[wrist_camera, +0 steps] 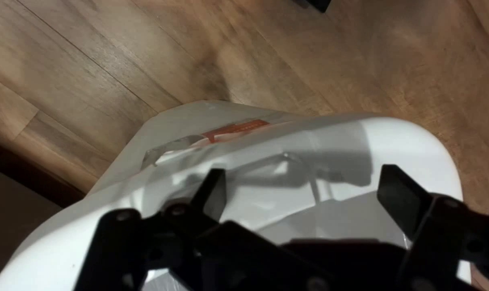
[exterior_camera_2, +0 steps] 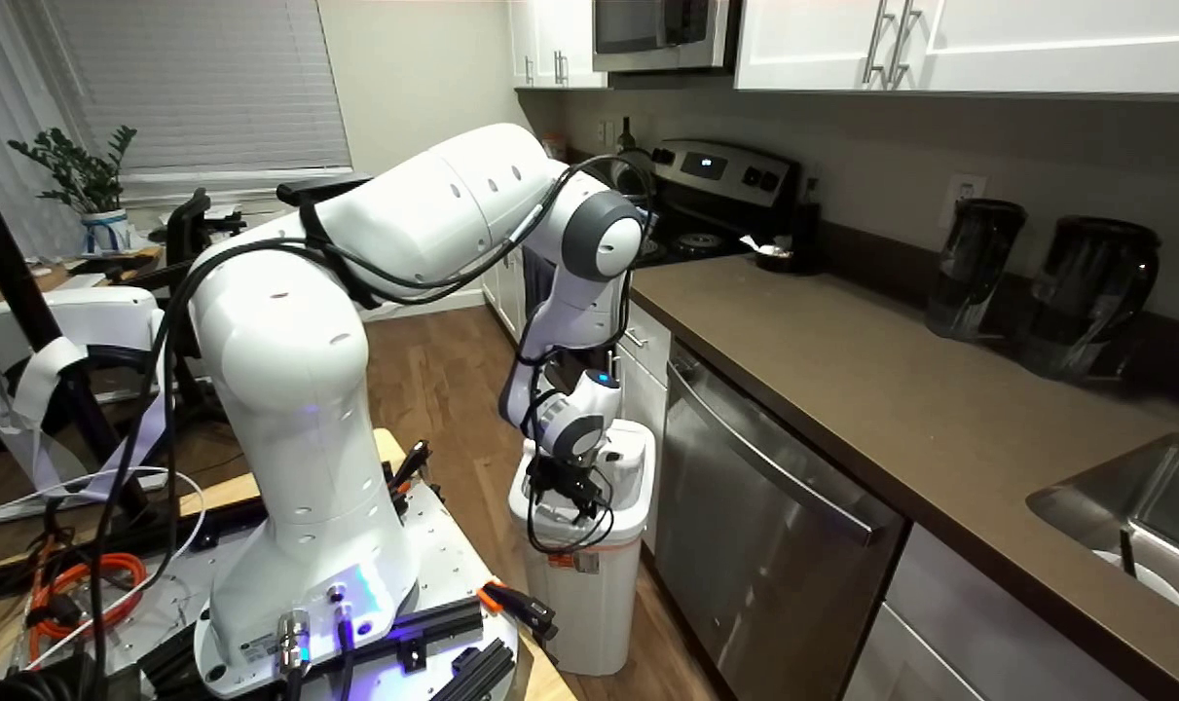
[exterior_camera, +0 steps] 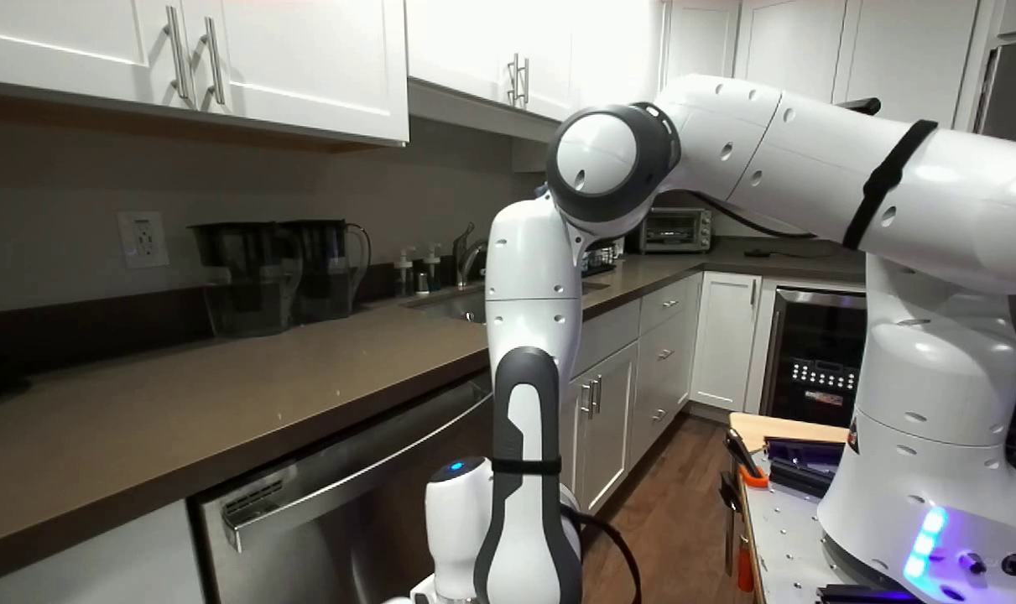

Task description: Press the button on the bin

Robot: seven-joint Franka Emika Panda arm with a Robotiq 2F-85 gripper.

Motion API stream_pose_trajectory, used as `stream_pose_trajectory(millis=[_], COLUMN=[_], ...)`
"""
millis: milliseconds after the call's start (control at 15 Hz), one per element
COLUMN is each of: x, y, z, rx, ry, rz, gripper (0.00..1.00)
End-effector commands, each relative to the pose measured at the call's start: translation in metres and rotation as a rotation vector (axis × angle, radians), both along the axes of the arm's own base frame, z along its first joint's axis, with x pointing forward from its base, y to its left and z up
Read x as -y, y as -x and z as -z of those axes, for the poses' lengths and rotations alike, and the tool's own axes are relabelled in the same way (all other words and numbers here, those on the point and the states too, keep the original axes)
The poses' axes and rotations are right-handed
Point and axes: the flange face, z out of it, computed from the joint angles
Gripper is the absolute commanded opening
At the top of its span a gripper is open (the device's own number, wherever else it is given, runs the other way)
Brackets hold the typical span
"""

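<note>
The white bin [exterior_camera_2: 584, 613] stands on the floor beside the dishwasher in an exterior view. Its white top [wrist_camera: 414, 141] fills the lower part of the wrist view, with an orange label [wrist_camera: 236, 128] on its side. I cannot make out the button; it is hidden or not distinct. My gripper [exterior_camera_2: 574, 487] is over the bin's top in that exterior view. In the wrist view my gripper [wrist_camera: 301, 178] is open, with its two black fingers wide apart and nothing between them. I cannot tell whether it touches the bin. The bin and gripper are out of view in an exterior view.
A dishwasher [exterior_camera_2: 745, 526] with a bar handle and a brown counter [exterior_camera_2: 793, 341] stand beside the bin. The robot's table [exterior_camera_2: 453, 545], with clamps and black rails, is on the opposite side. Loose cables [exterior_camera_2: 604, 531] hang around the gripper. Wood floor [wrist_camera: 107, 48] surrounds the bin.
</note>
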Motion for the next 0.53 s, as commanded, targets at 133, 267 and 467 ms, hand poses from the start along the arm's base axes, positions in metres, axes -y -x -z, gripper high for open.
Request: stream_pose_trajectory(millis=[133,267,467], x=[0.011,0.010,0.008], y=[-0.004,-0.003,-0.006], z=[0.006,-0.005,-0.024], rx=[0.036,0.030,0.005], ry=[-0.029,-0.022,-0.030], rz=[-0.019,-0.017,-0.029], gripper=[1.00,1.00,1.00])
